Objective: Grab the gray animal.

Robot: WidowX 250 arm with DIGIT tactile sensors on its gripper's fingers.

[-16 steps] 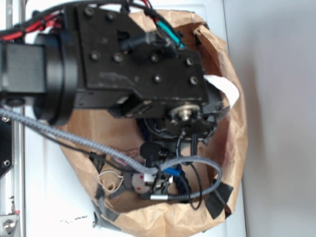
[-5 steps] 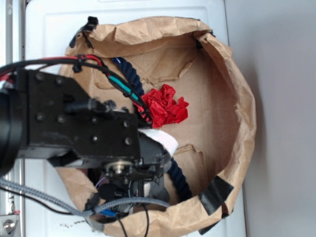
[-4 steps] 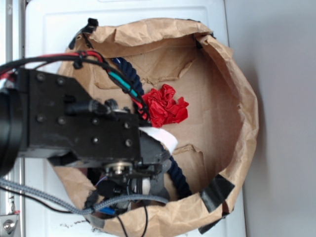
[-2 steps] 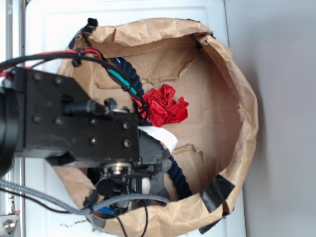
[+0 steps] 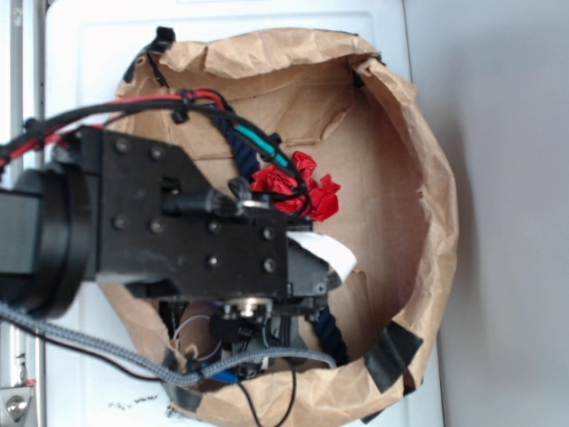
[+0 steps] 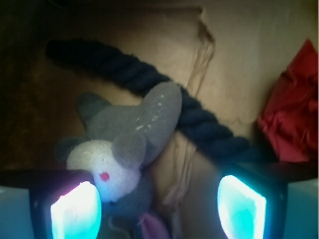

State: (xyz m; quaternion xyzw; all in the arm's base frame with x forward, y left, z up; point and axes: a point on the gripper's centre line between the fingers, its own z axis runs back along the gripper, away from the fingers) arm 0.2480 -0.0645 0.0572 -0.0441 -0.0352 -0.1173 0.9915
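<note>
Gripper jaws wide apart, holding nothing; left pad still above the gray animal's muzzle. Animal lies in the bag, one leg over the navy rope, red paper at right. No readable writing. Exterior view: arm hides the animal.

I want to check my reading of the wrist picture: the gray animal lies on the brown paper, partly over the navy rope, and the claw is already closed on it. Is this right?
Not quite. In the wrist view the claw is open: its glowing fingers stand wide apart, the gray animal beside the left one. It does lie on the brown paper, partly over the navy rope.
</note>
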